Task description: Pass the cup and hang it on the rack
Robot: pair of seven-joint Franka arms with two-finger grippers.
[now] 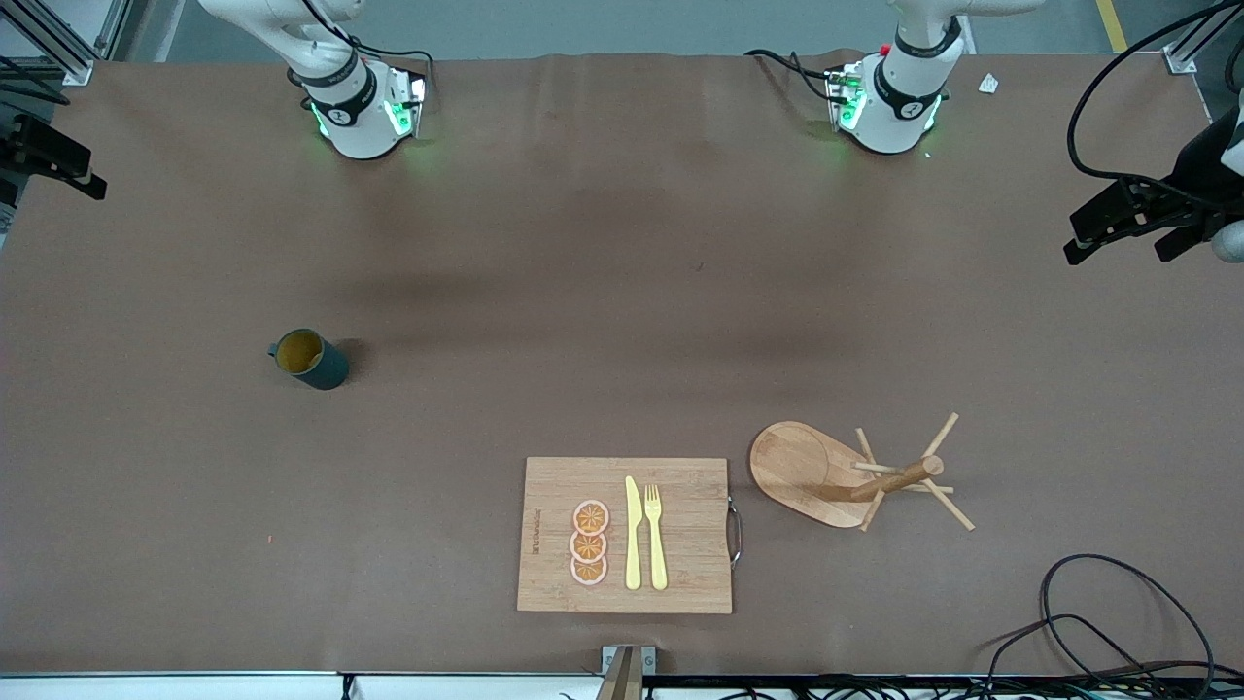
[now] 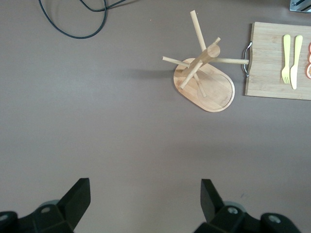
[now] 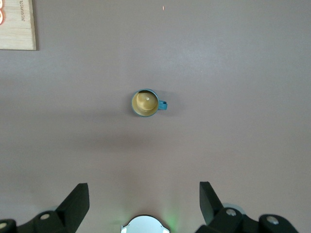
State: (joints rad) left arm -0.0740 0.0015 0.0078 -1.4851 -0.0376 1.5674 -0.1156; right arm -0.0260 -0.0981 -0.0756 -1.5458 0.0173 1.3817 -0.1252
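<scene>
The cup [image 1: 309, 359], dark teal with a yellow-ochre inside, stands upright on the brown table toward the right arm's end; it also shows in the right wrist view [image 3: 146, 103]. The rack [image 1: 855, 476], a light wooden mug tree with an oval base and thin pegs, stands toward the left arm's end; it also shows in the left wrist view [image 2: 204, 77]. My left gripper [image 2: 145, 194] is open and empty, high over bare table. My right gripper [image 3: 144, 194] is open and empty, high over bare table between its own base and the cup. Both grippers show in the front view.
A wooden cutting board [image 1: 554, 486] with a yellow knife, a fork and orange slices lies beside the rack, near the table's front edge. Black cables [image 1: 1098, 622] lie at the front corner at the left arm's end.
</scene>
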